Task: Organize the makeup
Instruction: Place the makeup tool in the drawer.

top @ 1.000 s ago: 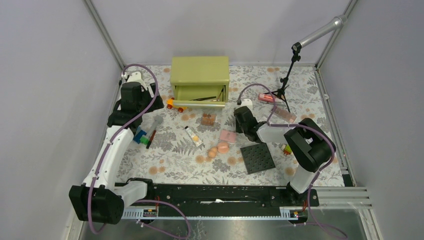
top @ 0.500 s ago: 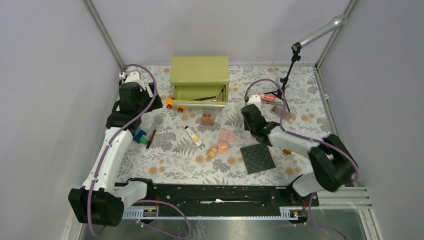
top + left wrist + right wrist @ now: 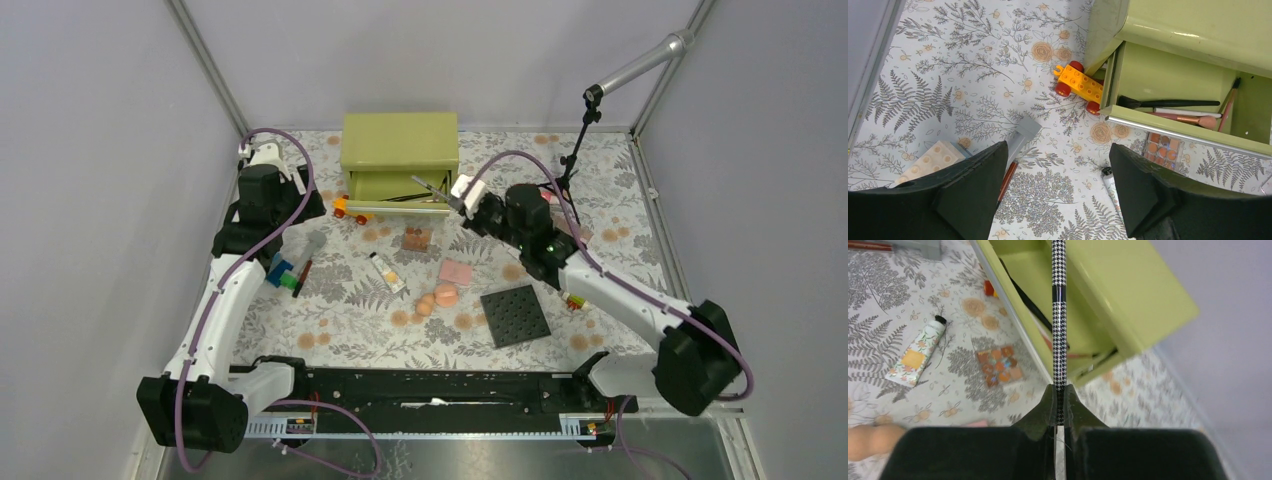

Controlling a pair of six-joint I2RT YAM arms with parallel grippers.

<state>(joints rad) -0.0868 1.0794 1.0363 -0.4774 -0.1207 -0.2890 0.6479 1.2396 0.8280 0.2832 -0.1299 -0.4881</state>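
My right gripper (image 3: 465, 203) is shut on a thin black-and-white checked pencil (image 3: 1058, 315). It holds the pencil (image 3: 436, 190) out over the front of the open drawer (image 3: 400, 187) of the green box. The drawer holds several brushes (image 3: 1173, 104). My left gripper (image 3: 1058, 195) is open and empty, above the mat at the left. On the mat lie two peach sponges (image 3: 440, 297), a pink compact (image 3: 456, 271), a cream tube (image 3: 386, 272), an eyeshadow palette (image 3: 416, 239) and a red-brown pencil (image 3: 1007, 180). The pink-red tube is hidden.
The green box (image 3: 400, 145) stands at the back. An orange toy car (image 3: 350, 210) sits by its left corner. A dark studded plate (image 3: 515, 315) lies front right. A black stand (image 3: 570, 165) is back right. Building blocks (image 3: 282, 274) and a grey-handled item (image 3: 312, 243) lie at the left.
My right gripper has swung from beside the pink compact up and left to the drawer, and the checked pencil now sticks out over it. The left arm has not moved.
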